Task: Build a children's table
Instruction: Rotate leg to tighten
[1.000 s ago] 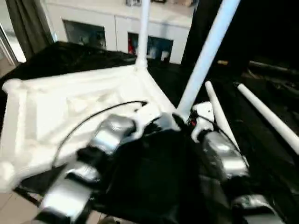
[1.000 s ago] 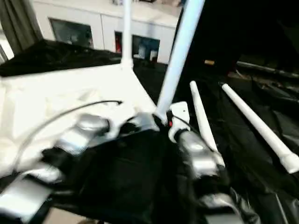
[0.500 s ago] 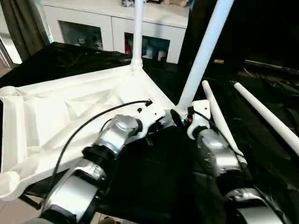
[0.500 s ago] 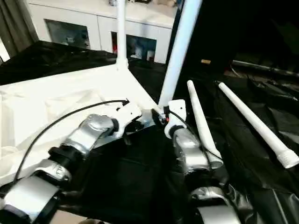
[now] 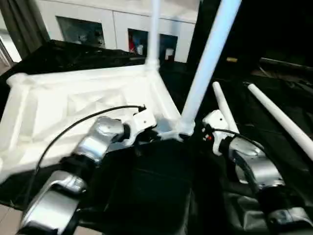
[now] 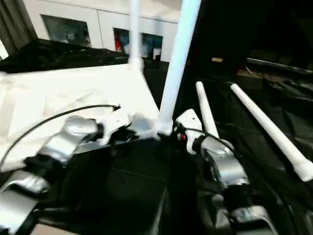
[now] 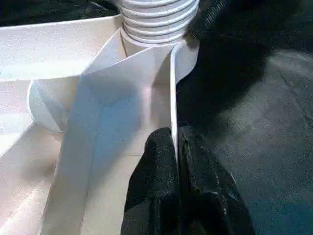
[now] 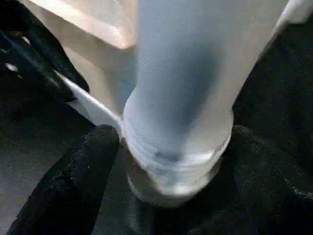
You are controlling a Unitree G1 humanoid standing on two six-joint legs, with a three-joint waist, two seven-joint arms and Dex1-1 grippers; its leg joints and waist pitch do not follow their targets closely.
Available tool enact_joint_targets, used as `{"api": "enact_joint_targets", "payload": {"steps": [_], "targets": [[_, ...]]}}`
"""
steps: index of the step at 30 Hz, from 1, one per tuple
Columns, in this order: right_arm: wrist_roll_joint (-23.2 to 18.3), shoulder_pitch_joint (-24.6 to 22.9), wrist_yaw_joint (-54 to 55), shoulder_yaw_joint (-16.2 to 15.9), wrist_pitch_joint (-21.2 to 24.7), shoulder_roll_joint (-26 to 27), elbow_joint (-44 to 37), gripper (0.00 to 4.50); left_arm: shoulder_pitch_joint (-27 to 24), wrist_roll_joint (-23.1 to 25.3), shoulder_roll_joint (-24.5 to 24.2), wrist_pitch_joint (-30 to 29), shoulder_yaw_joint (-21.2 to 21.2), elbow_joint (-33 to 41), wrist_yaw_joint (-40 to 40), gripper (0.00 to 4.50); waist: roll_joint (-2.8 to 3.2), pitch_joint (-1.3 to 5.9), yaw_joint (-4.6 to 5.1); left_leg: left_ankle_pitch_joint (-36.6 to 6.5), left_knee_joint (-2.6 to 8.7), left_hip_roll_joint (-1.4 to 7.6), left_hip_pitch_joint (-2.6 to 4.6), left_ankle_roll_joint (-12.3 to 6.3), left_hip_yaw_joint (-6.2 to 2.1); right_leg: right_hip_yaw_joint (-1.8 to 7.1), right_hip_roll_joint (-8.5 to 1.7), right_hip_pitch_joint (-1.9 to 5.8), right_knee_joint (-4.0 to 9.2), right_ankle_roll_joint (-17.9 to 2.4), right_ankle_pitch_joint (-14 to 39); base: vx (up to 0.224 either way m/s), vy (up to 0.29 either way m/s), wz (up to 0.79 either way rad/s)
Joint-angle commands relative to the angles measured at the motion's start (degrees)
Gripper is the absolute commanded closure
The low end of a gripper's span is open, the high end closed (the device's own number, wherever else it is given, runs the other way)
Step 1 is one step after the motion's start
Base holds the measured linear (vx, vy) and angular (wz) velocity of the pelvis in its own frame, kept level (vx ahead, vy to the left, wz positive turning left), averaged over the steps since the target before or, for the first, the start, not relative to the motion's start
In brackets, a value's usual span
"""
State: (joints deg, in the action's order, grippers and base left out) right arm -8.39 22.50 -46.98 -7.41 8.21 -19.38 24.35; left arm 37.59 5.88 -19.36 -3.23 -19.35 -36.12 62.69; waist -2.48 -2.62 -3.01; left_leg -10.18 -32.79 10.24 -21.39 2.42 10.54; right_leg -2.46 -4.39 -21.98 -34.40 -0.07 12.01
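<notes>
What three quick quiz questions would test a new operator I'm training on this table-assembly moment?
1. True or false: two long white tube legs lie loose on the black-draped work table.
2. What does the left end effector pinch? A) a loose leg B) the raised rim of the white plastic rectangular tabletop C) black cloth
3. Fill in: the right end effector has its black fingers on either side of the near upright leg's ______ end.

Key: 1 true; 2 B; 3 lower, ridged.
</notes>
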Motion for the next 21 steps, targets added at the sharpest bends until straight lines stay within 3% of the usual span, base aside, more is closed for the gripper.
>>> {"api": "enact_joint_targets", "payload": {"steps": [1,9,21], "targets": [[-1.10,0.04,-2.43,-0.46,0.96,-0.91,-2.16,0.74,-1.82,-0.18,0.11,0.21,-2.46,-0.20,2.25,4.50,-0.23,3.39,0.06,-5.26,3.17,3.40,0.93,-6.13,-0.74,2.29,-4.00,2.25,2.58,-16.34,-3.77,0.000,0.000,0.00],[-1.82,0.03,-4.80,-0.57,2.21,-1.09,-2.79,0.74,-2.67,-0.58,-0.63,0.22,-2.36,1.20,4.65,4.50,-0.33,3.14,-0.29,-8.27,3.36,3.49,1.27,-3.90,-0.38,2.50,-4.18,2.13,3.12,-15.03,2.62,0.000,0.000,0.00],[-2.49,0.05,-6.33,-0.51,2.54,0.09,-2.25,1.58,-3.34,-0.61,-1.02,-0.77,-2.24,2.19,5.72,4.50,-0.36,3.31,-0.42,-6.74,3.13,3.43,1.29,-3.82,-0.17,2.46,-4.06,2.16,2.78,-14.90,1.13,0.000,0.000,0.00]]}}
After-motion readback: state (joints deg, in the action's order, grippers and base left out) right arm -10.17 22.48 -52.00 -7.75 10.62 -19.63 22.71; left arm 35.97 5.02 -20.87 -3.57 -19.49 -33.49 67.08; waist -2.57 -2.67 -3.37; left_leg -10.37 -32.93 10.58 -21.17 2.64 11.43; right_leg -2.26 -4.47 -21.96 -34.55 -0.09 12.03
